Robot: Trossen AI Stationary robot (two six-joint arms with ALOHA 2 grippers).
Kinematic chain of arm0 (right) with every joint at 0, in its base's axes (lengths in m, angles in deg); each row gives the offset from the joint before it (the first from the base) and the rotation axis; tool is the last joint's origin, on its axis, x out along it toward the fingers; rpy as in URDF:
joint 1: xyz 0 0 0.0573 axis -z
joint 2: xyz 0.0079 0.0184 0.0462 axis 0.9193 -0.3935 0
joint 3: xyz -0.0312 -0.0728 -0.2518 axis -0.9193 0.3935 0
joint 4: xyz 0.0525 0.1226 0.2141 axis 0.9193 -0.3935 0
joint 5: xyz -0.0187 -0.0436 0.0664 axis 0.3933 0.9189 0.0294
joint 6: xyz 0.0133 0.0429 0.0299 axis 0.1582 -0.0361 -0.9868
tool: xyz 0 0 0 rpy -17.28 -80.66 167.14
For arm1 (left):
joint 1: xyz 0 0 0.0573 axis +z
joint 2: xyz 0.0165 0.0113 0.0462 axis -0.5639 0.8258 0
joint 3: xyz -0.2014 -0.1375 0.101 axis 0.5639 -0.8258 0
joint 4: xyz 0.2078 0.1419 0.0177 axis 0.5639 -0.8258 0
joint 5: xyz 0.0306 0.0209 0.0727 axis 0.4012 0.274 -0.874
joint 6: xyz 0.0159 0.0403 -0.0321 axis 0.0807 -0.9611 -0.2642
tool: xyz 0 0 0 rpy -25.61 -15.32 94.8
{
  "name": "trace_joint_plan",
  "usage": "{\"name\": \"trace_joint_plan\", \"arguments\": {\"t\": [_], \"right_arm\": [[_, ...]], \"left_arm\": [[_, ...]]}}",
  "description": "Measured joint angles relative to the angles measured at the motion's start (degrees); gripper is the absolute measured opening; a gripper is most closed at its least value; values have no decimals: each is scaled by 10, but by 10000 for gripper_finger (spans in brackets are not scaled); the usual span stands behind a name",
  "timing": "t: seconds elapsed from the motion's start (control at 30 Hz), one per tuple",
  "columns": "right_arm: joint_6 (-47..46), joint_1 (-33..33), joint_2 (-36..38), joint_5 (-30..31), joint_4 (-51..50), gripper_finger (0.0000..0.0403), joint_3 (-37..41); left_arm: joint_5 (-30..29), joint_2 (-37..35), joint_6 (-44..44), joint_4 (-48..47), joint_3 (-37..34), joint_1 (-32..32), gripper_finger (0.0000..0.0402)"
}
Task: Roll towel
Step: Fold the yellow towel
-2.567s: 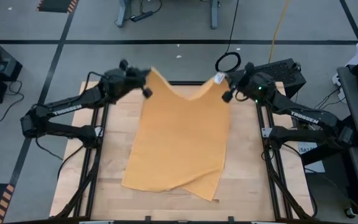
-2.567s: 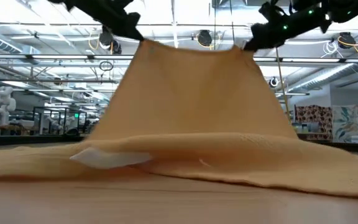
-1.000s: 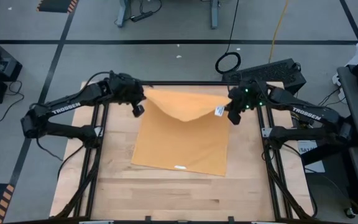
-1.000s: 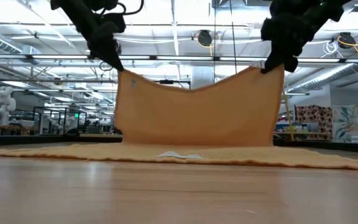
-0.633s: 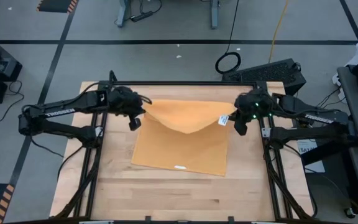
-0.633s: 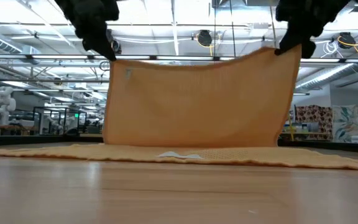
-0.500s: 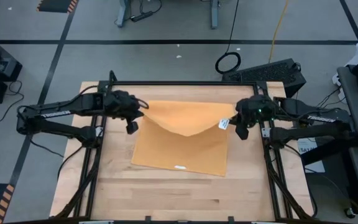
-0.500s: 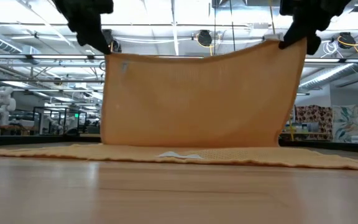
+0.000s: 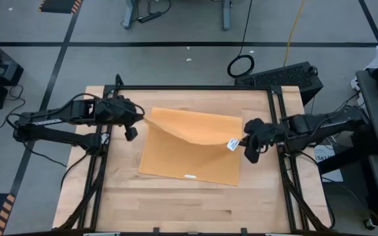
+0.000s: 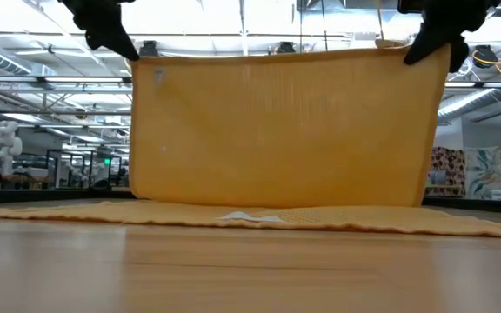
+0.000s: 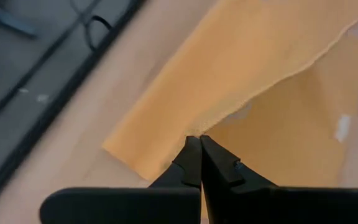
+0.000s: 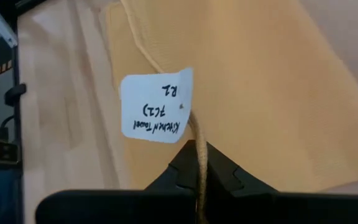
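The mustard-yellow towel [image 9: 189, 160] lies with its near part flat on the wooden table [image 9: 176, 206]. A small white tag [image 9: 190, 176] sits at its near edge. Its far edge is raised between my two grippers and hangs like a curtain [image 10: 277, 130] in the low view. My left gripper [image 9: 140, 119] is shut on the left raised corner. My right gripper [image 9: 241, 143] is shut on the right raised corner, beside a white handwritten tag [image 12: 157, 106]. My left gripper pinches the towel's raised left corner [image 11: 194, 132] between its two fingers, slanting down from the table's left side. The cloth hangs below the hold, and its lower part [image 10: 250, 216] rests on the table. My right gripper pinches the hemmed edge [image 12: 197, 134] at the raised right corner, just beside the white tag. Its fingers slant down from the table's right side. The top edge [image 10: 277, 54] runs nearly straight between the two holds.
Black frame rails [image 9: 277, 164] run along the table's left, right and far edges. Bare wood [image 9: 189, 210] lies between the towel and the table's near edge. A cable coil [image 9: 241, 65] and a black box [image 9: 294, 75] are on the floor beyond the far right corner.
Both grippers have carried the towel's raised edge toward the table's near edge, over the flat part, and have moved apart and down. The held edge, sagging a second ago, now runs almost straight. The near part has stayed where it was.
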Motion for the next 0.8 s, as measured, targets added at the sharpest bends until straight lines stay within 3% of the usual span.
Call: {"name": "trace_joint_plan", "arguments": {"t": [0.17, 0.33, 0.8], "right_arm": [[-58, -65, -30, 26, 2, 0, 0], [-103, -112, -69, 50, 15, 0, 0], [-185, -185, -156, 47, 49, 0, 0]], "left_arm": [[48, 6, 38, -34, 0, -33, 0], [49, 9, 56, -51, 0, -70, 0], [48, 45, 113, -71, 0, -137, 0]]}}
